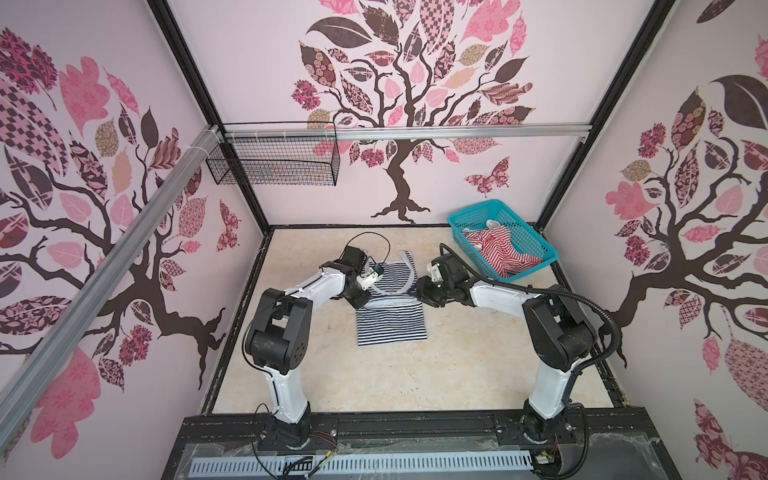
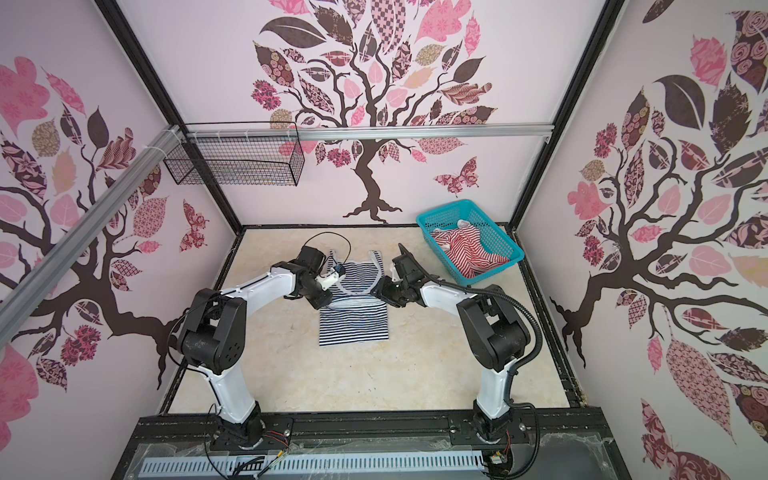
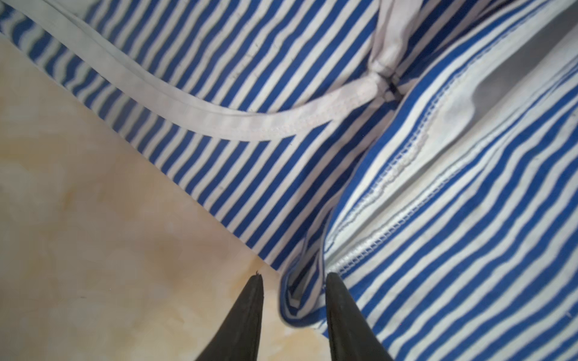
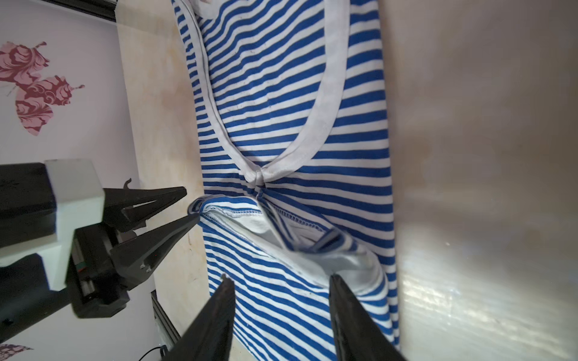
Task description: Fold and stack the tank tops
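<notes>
The navy-and-white tank top [image 1: 390, 324] is lying mid-counter [image 1: 374, 374], its hem doubled up toward the neckline and hiding the layers beneath. In both top views the wrists are covering the fingertips. The right wrist view is showing the left pincer [image 4: 192, 203] standing narrowly apart at the hem's corner and the right pincer [image 4: 279, 276] gaping wider over the cloth, neither clamping. The red-and-white tank top [image 1: 498, 253] is sitting crumpled in the teal mesh basket [image 1: 525, 235].

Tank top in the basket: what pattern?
The tank top has red-and-white stripes, clearest in a top view.
</notes>
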Controlling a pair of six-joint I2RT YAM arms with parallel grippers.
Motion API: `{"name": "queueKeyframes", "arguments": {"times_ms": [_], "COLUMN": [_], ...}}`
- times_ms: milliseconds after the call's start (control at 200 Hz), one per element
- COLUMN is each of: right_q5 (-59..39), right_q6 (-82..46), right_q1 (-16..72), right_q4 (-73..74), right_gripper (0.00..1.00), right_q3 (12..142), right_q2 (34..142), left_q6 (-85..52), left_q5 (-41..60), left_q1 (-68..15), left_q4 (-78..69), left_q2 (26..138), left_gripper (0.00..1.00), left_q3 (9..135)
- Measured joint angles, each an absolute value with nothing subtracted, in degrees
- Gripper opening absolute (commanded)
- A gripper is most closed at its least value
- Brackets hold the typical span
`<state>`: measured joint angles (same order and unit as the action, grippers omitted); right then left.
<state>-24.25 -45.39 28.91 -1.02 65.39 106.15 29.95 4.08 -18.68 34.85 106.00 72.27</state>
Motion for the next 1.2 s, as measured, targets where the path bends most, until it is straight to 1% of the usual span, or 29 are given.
{"name": "queueKeyframes", "arguments": {"times_ms": [95, 140, 165, 250, 290, 345, 390, 430, 465, 610, 690, 755, 840, 866, 916, 991, 1066, 1131, 1196], "right_q5": [-24.53, -24.60, -24.56, -24.27, -24.18, -23.97, -23.75, -23.66, -23.62, -23.68, -23.49, -23.24, -22.50, -22.17, -21.43, -20.69, -20.53, -20.78, -20.51], "right_q6": [-45.21, -45.21, -45.19, -45.54, -45.41, -45.84, -45.67, -45.28, -45.52, -46.44, -46.52, -46.54, -46.59, -46.57, -46.57, -46.98, -46.78, -46.65, -46.44], "right_q1": [28.69, 28.71, 28.77, 29.23, 29.67, 30.48, 31.24, 31.92, 32.27, 33.28, 33.19, 33.19, 33.19, 33.17, 33.17, 33.17, 33.17, 33.19, 33.21], "right_q4": [-0.89, -0.93, -0.86, -0.84, -0.86, -0.93, -0.54, 0.05, 0.40, 1.63, 2.20, 2.17, 1.80, 1.74, 1.48, 1.54, 1.69, 2.07, 2.44], "right_gripper": [0.56, 0.54, 0.51, 0.39, 0.30, 0.16, 0.08, 0.02, 0.00, 0.00, 0.00, 0.00, 0.00, 0.03, 0.13, 0.30, 0.40, 0.47, 0.50], "right_q3": [65.71, 65.41, 65.06, 62.83, 61.69, 60.95, 60.64, 60.31, 59.81, 57.95, 58.02, 58.13, 58.87, 59.16, 59.72, 60.01, 60.14, 60.03, 59.70], "right_q2": [105.78, 105.25, 104.71, 101.45, 99.63, 98.15, 97.73, 97.76, 97.93, 100.88, 103.85, 105.93, 107.92, 108.36, 108.79, 108.81, 108.81, 108.66, 108.03], "left_q6": [28.08, 27.33, 27.05, 26.61, 26.70, 27.11, 27.27, 27.73, 28.25, 30.33, 31.29, 31.70, 31.90, 32.05, 31.42, 30.79, 29.50, 28.29, 27.03], "left_q5": [2.59, 2.35, 2.26, 2.72, 3.46, 4.91, 6.42, 7.86, 8.91, 12.19, 12.64, 12.60, 11.94, 11.60, 10.63, 8.49, 6.04, 4.32, 3.03], "left_q1": [-18.28, -17.96, -17.78, -17.23, -17.08, -17.02, -17.02, -17.02, -17.04, -17.30, -17.52, -17.65, -17.67, -17.67, -17.69, -17.76, -17.85, -17.89, -17.89], "left_q4": [33.01, 32.16, 31.88, 31.73, 32.23, 33.23, 34.22, 35.24, 35.97, 39.09, 40.45, 41.63, 42.39, 42.52, 42.61, 41.71, 40.18, 38.65, 36.99], "left_q2": [104.97, 103.63, 102.45, 97.54, 95.26, 92.88, 92.03, 91.83, 92.01, 95.77, 99.85, 103.37, 107.02, 107.92, 109.49, 111.15, 111.59, 111.48, 111.09], "left_gripper": [0.42, 0.42, 0.42, 0.41, 0.38, 0.30, 0.22, 0.17, 0.13, 0.04, 0.03, 0.04, 0.13, 0.16, 0.20, 0.22, 0.23, 0.26, 0.29], "left_q3": [72.16, 71.75, 71.33, 69.49, 68.79, 68.34, 68.34, 68.34, 68.23, 67.88, 68.23, 69.08, 70.61, 71.24, 72.82, 74.83, 75.72, 75.75, 75.42]}}
